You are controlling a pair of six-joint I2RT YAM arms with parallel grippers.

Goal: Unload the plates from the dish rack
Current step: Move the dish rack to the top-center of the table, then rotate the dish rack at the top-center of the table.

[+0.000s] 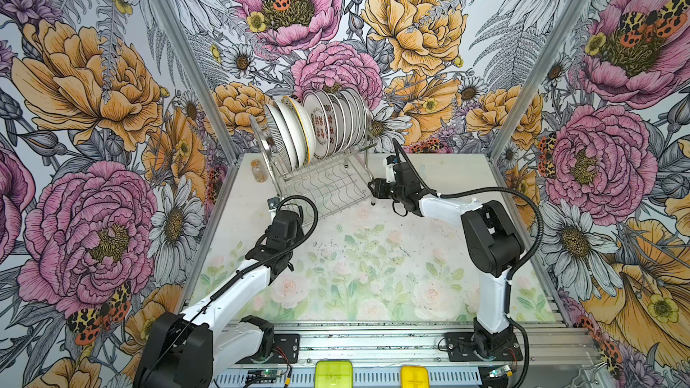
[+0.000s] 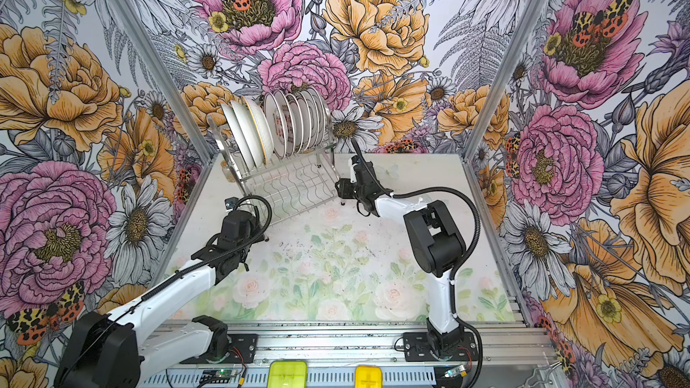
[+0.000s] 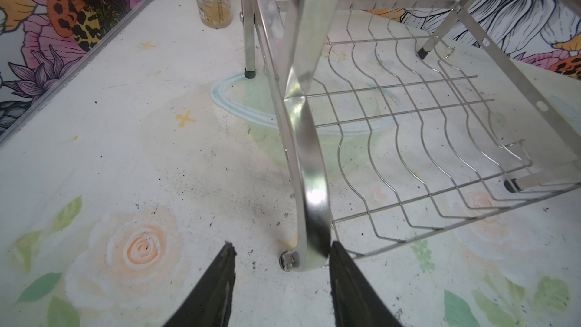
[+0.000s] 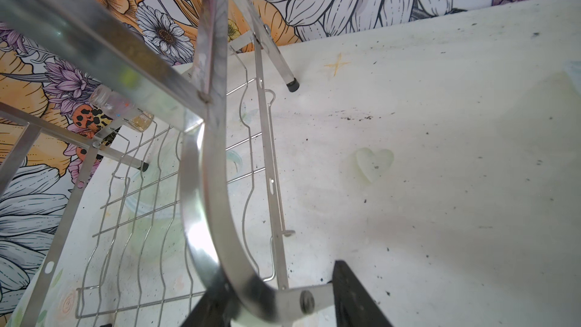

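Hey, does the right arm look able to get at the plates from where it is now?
Probably, but not directly. The right gripper sits low, jaws open astride an end hoop of the dish rack; the plates stand on the upper tier, open from above, so it must back off and rise.

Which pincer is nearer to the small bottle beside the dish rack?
Left. The left pincer is at the rack's front corner on the side of the bottle. The right pincer is at the opposite front corner, across the rack.

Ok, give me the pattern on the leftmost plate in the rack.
Leftmost plate: thin dark stripes on white, best in a top view.
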